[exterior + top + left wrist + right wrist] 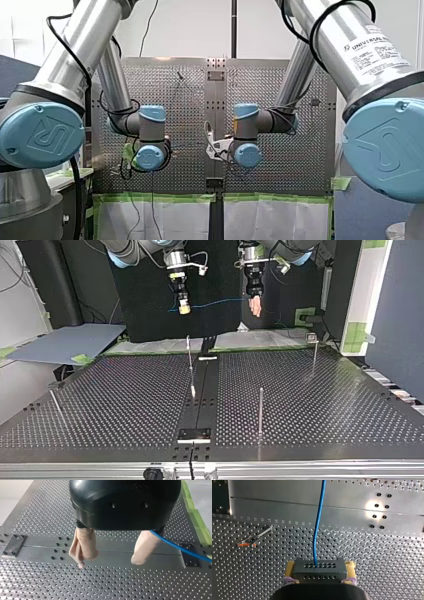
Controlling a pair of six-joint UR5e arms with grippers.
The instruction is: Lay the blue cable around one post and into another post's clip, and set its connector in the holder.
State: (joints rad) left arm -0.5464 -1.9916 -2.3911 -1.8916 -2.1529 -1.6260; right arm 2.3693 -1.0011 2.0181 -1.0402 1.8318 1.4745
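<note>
Our right gripper (320,567) clamps the grey connector (319,573) above the surface (374,555); the blue cable (318,530) leaves it toward twelve o'clock. Our left gripper (108,562) stands wide open, with the cable just beside one pad.

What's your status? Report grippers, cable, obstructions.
Right gripper shut on connector, above the table. Left gripper open, blue cable running past one finger. Cable not yet around any post; nothing seen blocking.
</note>
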